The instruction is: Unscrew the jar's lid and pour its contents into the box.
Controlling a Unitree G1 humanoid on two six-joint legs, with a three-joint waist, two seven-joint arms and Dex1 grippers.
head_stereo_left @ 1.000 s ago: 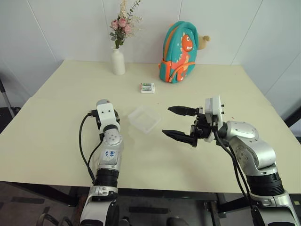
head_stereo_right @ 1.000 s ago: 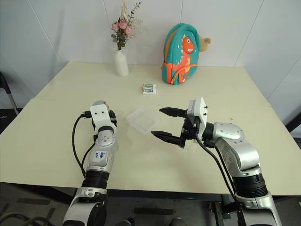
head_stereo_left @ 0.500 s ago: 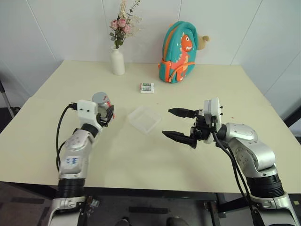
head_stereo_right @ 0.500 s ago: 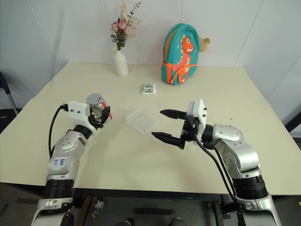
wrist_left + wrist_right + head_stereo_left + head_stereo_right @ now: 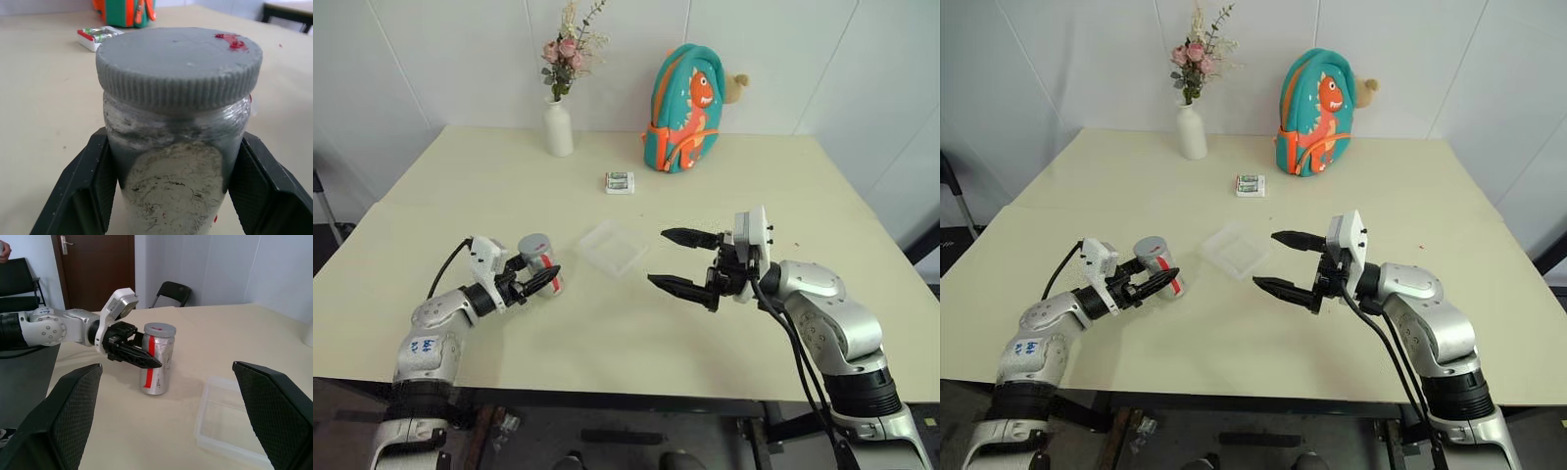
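The left tool (image 5: 536, 279), pinching the jar (image 5: 541, 262), has swung it toward three o'clock, its lid (image 5: 534, 243) facing up.

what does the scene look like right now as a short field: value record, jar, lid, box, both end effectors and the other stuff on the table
jar: upright, gripped at its body, lifted or on the table not clear
lid: grey, screwed on, small red mark near its edge
box: clear, lying on the table between the two arms, apart from the jar
left end effector: shut on the jar, pointing toward the right arm
right end effector: open wide, holding nothing, facing the jar
table: pale
other things: white vase with flowers, dinosaur backpack, small white-and-green pack
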